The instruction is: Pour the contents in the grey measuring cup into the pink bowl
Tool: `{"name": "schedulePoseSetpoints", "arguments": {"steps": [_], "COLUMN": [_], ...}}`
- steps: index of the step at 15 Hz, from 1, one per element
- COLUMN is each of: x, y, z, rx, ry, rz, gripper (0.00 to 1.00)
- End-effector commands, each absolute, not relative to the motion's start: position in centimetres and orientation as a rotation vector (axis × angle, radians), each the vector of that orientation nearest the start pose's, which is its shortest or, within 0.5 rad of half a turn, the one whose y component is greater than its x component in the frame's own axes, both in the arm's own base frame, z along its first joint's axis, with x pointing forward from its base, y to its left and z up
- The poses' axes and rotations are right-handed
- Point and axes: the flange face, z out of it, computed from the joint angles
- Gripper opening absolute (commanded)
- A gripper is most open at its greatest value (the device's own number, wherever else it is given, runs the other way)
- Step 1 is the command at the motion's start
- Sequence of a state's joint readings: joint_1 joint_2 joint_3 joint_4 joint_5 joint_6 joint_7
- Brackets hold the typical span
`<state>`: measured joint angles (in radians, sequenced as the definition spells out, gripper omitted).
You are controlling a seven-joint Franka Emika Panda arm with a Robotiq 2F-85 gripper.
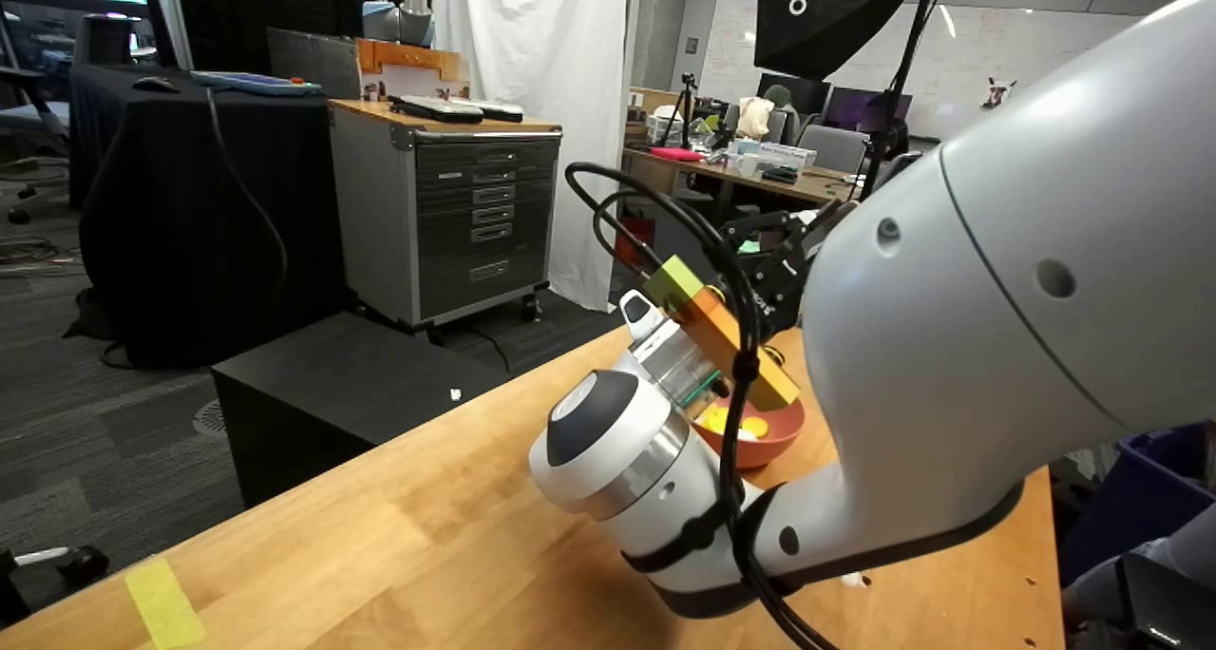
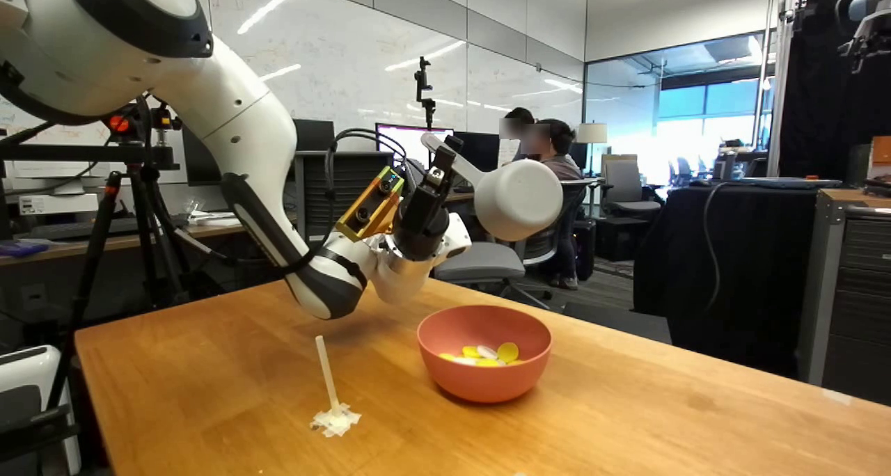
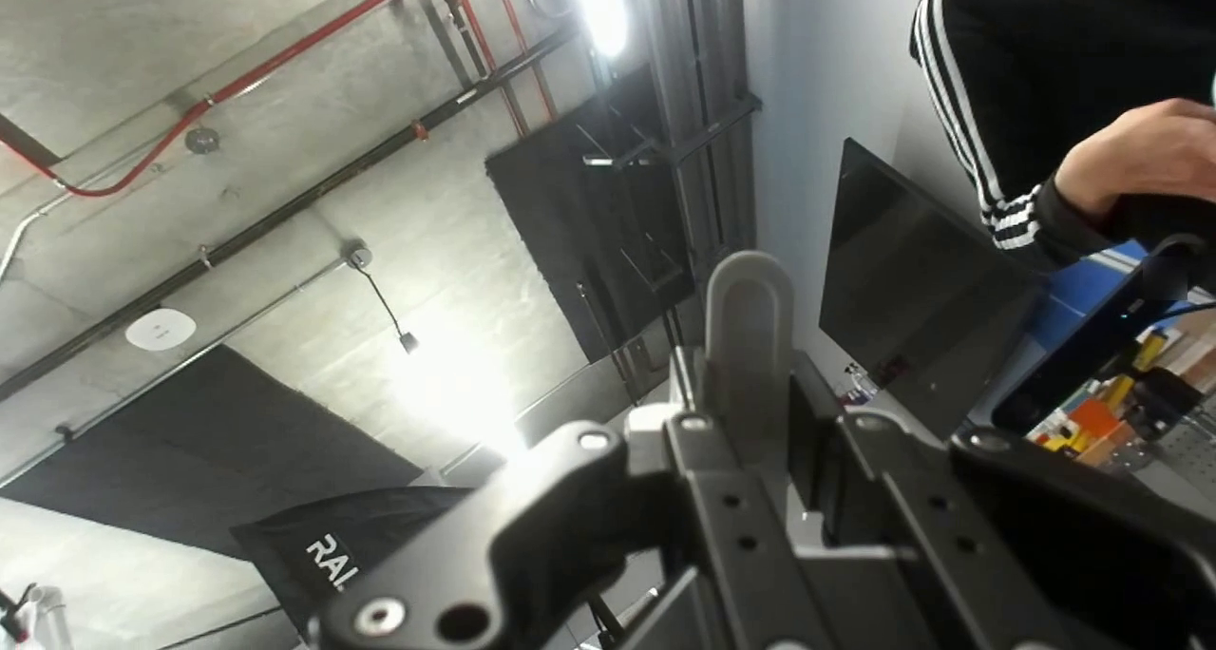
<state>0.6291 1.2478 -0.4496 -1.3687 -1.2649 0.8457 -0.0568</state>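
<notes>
Gripper (image 3: 749, 393) is grasping grey meas. cup (image 2: 518, 199) by hdl. (image 3: 750, 313), higher than pink bowl (image 2: 487, 384). Contents (image 2: 487, 354) are lying therein; pour's prob. finishing, next prob. needing cup lowered alongside.

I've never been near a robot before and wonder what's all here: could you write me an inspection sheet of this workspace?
Surface: wooden table.
Job's things: pink bowl upright, holding yellow and white pieces; grey measuring cup held off the table, inside hidden.
Clutter: pale stick standing slightly tilted in a whitish patch; yellow tape strip on the table.
Jaws: closed on the cup's handle.
Cables: black cables looped along the arm.
Surroundings: two people, a whiteboard, a drawer cabinet.
</notes>
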Motion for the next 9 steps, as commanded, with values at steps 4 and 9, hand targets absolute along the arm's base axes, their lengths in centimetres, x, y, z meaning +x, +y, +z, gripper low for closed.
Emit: {"name": "schedulePoseSetpoints", "arguments": {"steps": [4,9], "x": [60.7,61.9], "y": [6.7,4.9], "z": [16.0,20.7], "rx": [0.971,1.173], "ry": [0.267,0.315], "rz": [-1.103,-1.156], "gripper": [0.11,0.11]}}
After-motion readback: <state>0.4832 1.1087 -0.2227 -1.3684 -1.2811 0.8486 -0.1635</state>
